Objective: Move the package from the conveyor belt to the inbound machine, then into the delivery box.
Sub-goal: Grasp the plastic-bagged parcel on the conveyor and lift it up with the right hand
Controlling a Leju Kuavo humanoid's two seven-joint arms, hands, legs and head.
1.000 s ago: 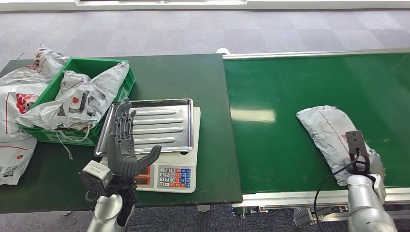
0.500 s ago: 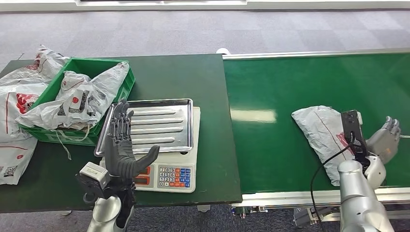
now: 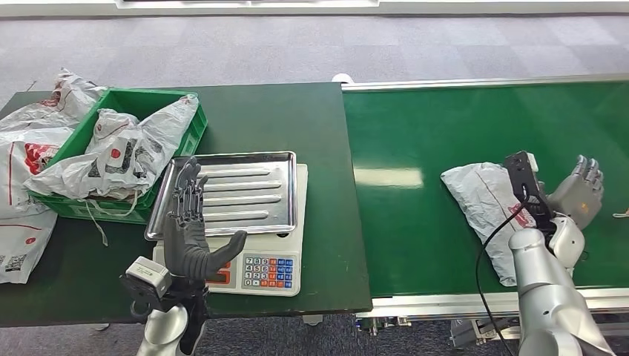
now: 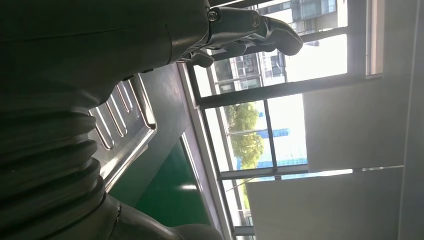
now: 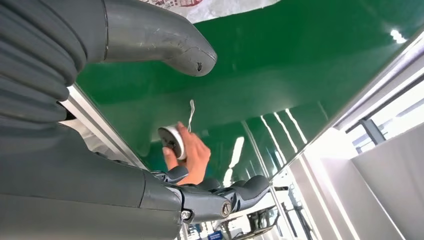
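Right hand (image 3: pixel 581 194), fingers spread, holds nothing beside the crumpled grey plastic package (image 3: pixel 486 204) near the green conveyor belt's (image 3: pixel 445 126) front edge, probably lining up a grab.

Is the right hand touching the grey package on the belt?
Cannot tell. In the head view the right hand is open beside the package, but the wrist camera hides where they could meet.
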